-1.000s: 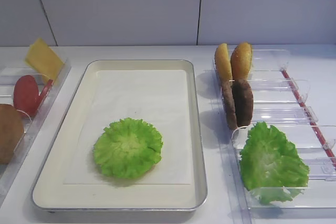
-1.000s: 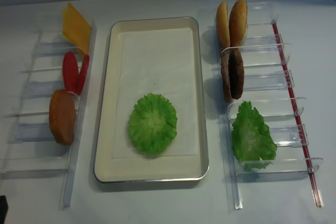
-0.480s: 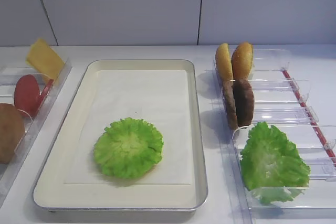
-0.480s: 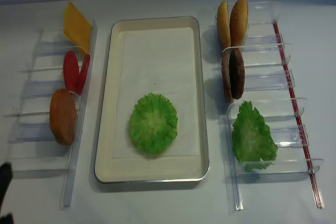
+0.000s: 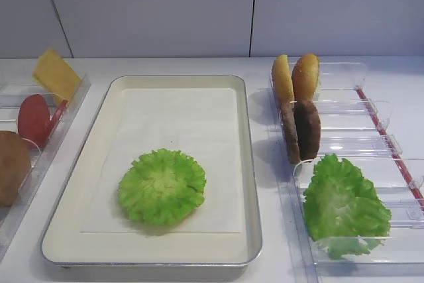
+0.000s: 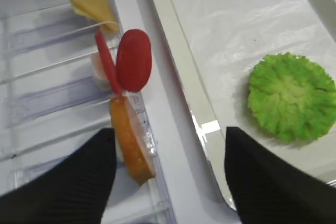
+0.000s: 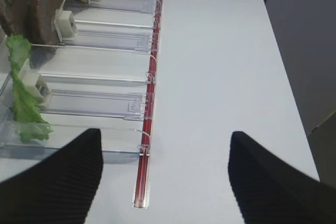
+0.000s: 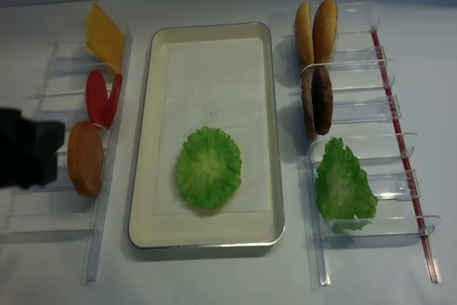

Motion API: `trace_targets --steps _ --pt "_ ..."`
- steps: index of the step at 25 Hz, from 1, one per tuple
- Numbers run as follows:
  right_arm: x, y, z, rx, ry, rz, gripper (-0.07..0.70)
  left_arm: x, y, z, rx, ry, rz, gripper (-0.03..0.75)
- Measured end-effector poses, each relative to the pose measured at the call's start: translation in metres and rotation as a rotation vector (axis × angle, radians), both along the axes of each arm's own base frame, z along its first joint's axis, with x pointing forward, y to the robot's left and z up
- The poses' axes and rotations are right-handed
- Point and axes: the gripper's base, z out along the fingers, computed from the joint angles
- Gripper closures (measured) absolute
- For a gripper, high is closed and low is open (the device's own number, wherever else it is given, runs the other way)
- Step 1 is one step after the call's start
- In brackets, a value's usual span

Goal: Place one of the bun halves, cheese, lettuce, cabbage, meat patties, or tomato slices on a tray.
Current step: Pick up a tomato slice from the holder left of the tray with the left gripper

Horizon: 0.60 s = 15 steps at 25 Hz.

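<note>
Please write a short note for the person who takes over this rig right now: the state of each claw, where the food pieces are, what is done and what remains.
Left claw: open, empty, above the left rack near the tomato slices and an orange-brown bun half.
Right claw: open, empty, over the bare table beside the right rack.
Tray: one round lettuce leaf lies flat on its paper.
Left rack: cheese at the far end, then tomato, then bun.
Right rack: two bun halves, two meat patties, another lettuce leaf.
Done: lettuce is on the tray.
Left: any further piece; nothing is gripped yet.
</note>
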Motion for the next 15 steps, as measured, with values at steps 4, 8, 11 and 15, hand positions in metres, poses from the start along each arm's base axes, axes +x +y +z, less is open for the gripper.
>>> trace_targets --steps 4,8,11,15 --pt "0.0 0.0 0.0 0.006 0.0 -0.004 0.118 0.036 -0.016 0.001 -0.002 0.04 -0.06 0.291" --pt "0.0 0.0 0.0 0.006 0.0 -0.004 0.118 0.067 -0.035 -0.01 0.078 0.099 -0.052 0.303" --pt "0.0 0.0 0.0 0.006 0.0 -0.004 0.118 0.091 -0.049 -0.021 0.174 0.128 -0.011 0.304" --pt "0.0 0.0 0.0 0.006 0.0 -0.004 0.118 0.125 -0.065 -0.037 0.239 0.148 0.093 0.306"
